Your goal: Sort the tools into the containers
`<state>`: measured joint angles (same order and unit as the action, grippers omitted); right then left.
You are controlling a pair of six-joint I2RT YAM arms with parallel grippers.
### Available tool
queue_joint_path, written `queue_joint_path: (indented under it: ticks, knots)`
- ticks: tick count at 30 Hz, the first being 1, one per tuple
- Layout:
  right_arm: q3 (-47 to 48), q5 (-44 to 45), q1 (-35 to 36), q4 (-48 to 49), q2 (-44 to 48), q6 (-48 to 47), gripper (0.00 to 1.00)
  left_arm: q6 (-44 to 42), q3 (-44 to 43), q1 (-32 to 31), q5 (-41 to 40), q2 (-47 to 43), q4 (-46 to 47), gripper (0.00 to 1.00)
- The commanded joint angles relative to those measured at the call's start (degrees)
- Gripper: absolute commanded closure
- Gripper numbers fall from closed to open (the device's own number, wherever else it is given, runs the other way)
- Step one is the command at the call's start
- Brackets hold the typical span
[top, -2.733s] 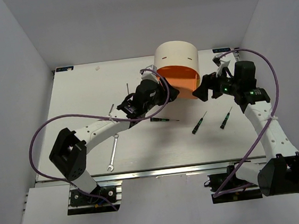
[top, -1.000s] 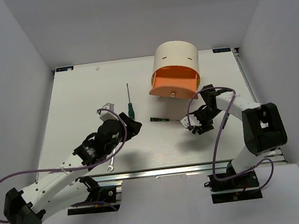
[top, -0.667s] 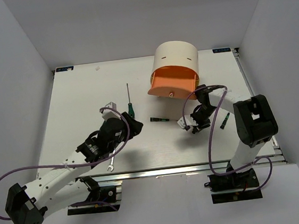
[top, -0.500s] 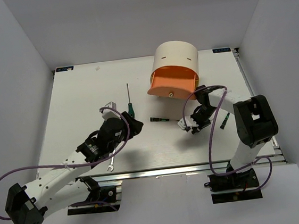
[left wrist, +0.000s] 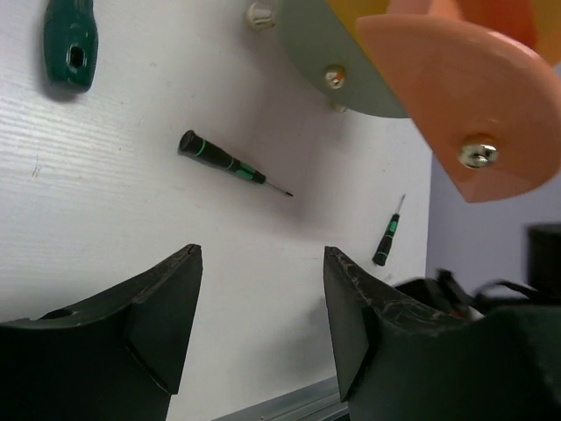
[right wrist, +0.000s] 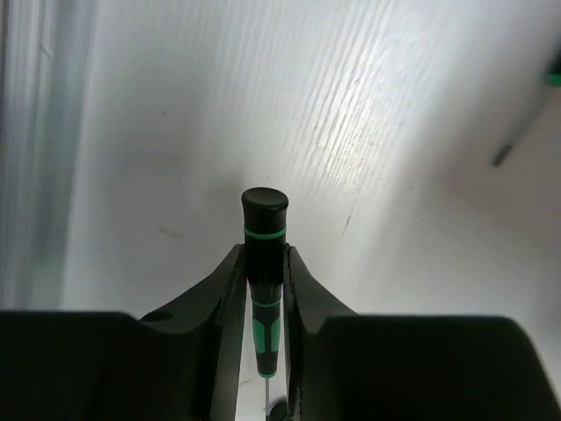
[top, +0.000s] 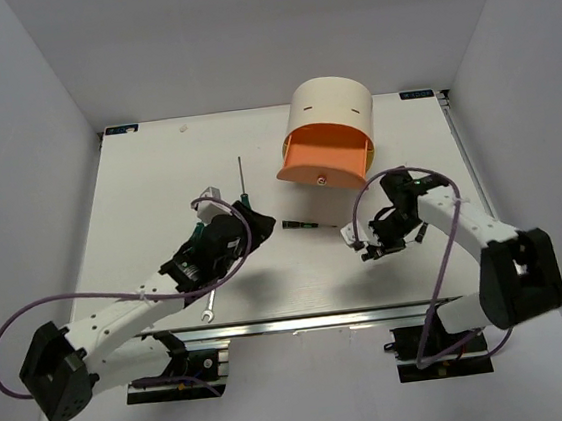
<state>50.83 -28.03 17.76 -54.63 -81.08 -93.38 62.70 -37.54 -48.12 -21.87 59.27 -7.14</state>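
From above, the orange drawer (top: pixel 324 156) of the cream cabinet (top: pixel 330 105) stands pulled out, well apart from the wrench (top: pixel 209 309) (untouched). Left wrist: the left gripper (left wrist: pixel 261 263) is spread and empty, a loose screwdriver (left wrist: pixel 230 163) lying ahead of it. Right wrist: the right gripper (right wrist: pixel 263 259) pinches the held screwdriver (right wrist: pixel 264 230). Best to lift it level and clear the drawer's rim before letting go. No writing is readable.

Cabinet (top: pixel 329 113): at the back of the table (top: pixel 138 185), right of the middle.
Drawer (top: pixel 320 154): sticks out of the cabinet toward the front.
Long screwdriver (top: pixel 240 175): left of the drawer, handle end beside the left gripper (top: pixel 254 216).
Short screwdriver (top: pixel 301 224): on the table before the drawer, between the two grippers.
Held screwdriver (right wrist: pixel 265 215): between the right gripper's (right wrist: pixel 263 256) fingers, right of the short one.
Wrench (top: pixel 210 304): near the front edge, left of the short screwdriver.
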Motion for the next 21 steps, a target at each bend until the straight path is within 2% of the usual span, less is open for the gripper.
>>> queue_joint_path:
  ticks: [1, 3, 6, 7, 9, 10, 14, 17, 21]
  knots:
    - [4.0, -10.45, 0.35, -6.27, 7.41, 7.59, 1.0, 5.49, -3.32, 0.04, -0.72, 5.4, 1.87, 0.33]
    - [11.08, -17.02, 0.35, -7.5, 10.67, 14.06, 1.0, 6.73, -7.43, -0.05, -0.28, 10.57, 0.64, 0.34]
    - [20.51, -24.23, 0.43, -7.6, 10.77, 22.78, 1.0, 10.24, -12.27, -0.05, 0.51, 16.56, -2.7, 0.35]
    - [26.98, -25.48, 0.43, -6.03, 9.55, 29.94, 1.0, 12.34, -13.25, 0.04, 0.42, 17.72, -4.1, 0.35]
    - [33.08, -28.2, 0.43, -3.65, 8.31, 37.8, 1.0, 14.02, -14.31, -0.05, 0.16, 19.65, -4.29, 0.36]
    - [37.89, -28.91, 0.43, -2.25, 7.78, 44.8, 1.0, 15.77, -14.4, 0.04, 0.07, 20.01, -3.51, 0.36]
    - [44.7, -24.64, 0.43, 13.71, 4.97, 64.79, 1.0, 20.26, -14.4, 0.39, -0.46, 21.33, -2.36, 0.36]
    - [48.04, -19.45, 0.43, 20.07, 0.85, 70.35, 1.0, 22.2, -14.32, 1.01, 0.59, 22.91, -1.04, 0.36]
    - [50.07, -15.39, 0.61, 23.77, -4.96, 68.17, 1.0, 23.61, -14.75, 1.54, 1.91, 25.89, 0.81, 0.36]
